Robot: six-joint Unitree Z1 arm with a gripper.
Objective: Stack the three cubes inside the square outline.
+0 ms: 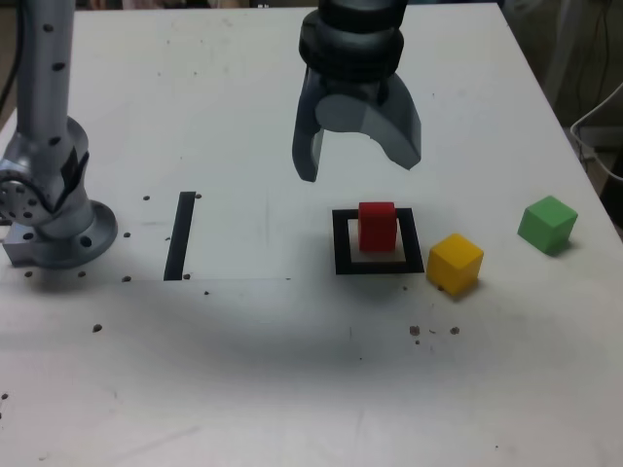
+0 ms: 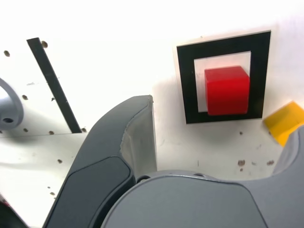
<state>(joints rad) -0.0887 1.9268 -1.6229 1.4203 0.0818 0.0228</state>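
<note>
The small solid yellow cube (image 1: 455, 263) sits nearest the camera, just outside the flat black tape square outline (image 1: 340, 243) on the exterior view's right. The red cube (image 1: 377, 226) stands inside that outline (alone). The green cube (image 1: 547, 224) lies well apart from the outline, further right. Above and behind the outline, the dark grey gripper (image 1: 356, 161) hangs with jaws spread, holding nothing.

A red cube (image 2: 227, 90) sits inside the square outline (image 2: 185, 85) on a white table (image 2: 109, 47). A yellow cube (image 2: 285, 121) lies just outside it. A dark gripper finger (image 2: 118, 156) fills the foreground.

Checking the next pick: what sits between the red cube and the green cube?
The yellow cube sits between the red cube and green cube, seen in the exterior view.
</note>
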